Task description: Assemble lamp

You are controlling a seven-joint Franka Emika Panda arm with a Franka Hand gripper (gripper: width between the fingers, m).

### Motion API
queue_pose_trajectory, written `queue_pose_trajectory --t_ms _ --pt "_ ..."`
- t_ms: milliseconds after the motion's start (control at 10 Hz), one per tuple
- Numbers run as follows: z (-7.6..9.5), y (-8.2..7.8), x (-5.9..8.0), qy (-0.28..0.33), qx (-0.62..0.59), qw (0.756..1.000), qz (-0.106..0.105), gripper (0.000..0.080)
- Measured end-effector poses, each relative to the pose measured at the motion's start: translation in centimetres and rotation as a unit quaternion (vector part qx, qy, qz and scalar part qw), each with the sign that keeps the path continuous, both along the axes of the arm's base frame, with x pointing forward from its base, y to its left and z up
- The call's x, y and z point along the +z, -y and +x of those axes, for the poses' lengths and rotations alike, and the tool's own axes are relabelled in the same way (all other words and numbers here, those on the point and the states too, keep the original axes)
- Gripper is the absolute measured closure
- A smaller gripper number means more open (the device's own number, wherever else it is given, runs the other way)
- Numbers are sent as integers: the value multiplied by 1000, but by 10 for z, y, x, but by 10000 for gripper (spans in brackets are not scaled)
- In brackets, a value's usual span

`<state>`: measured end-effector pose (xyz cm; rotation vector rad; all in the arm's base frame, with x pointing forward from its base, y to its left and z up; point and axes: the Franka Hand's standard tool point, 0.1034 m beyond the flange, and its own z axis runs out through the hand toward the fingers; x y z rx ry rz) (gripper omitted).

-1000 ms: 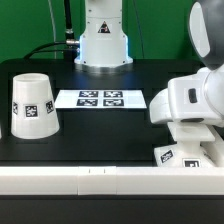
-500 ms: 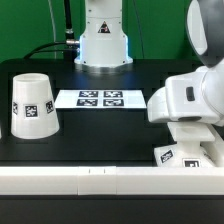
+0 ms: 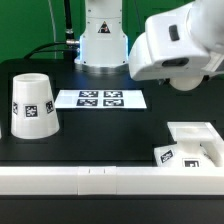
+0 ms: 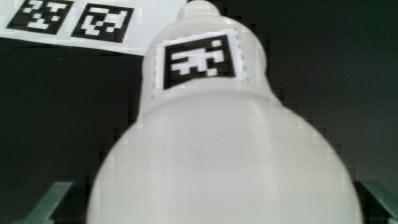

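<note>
The white bulb (image 4: 210,130) fills the wrist view, with a square tag on its narrow end. It sits between the two dark fingers of my gripper (image 4: 210,208), which is shut on it and holds it above the black table. In the exterior view the arm (image 3: 178,42) is high at the right; the bulb's round end shows under the gripper there. The flat square base (image 3: 196,133) lies at the front right with tags on its near side. The tapered shade (image 3: 32,104) stands mouth down at the exterior view's left.
The marker board (image 3: 100,98) lies flat in the middle, in front of the robot's white pedestal (image 3: 103,40), and also shows in the wrist view (image 4: 71,18). A white rail (image 3: 90,180) runs along the table's front edge.
The arm has risen from low over the base and moved toward the exterior view's left. The base, partly hidden before, is now uncovered.
</note>
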<state>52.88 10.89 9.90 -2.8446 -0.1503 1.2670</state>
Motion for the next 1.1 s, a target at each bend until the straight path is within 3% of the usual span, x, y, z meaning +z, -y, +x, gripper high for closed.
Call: queue_pose_trajectory --t_ms 200,400,500,900,1000,1100 --pt "5 -1 -7 22 -2 1000 2 222" --pt "22 -3 -9 107 -8 994 11 222" --pt "22 5 -6 124 -1 992 22 222" --pt "61 21 30 246 -19 968 32 222" --pt "61 21 37 260 -20 965 32 222" --pt "73 21 36 315 -23 948 35 222"
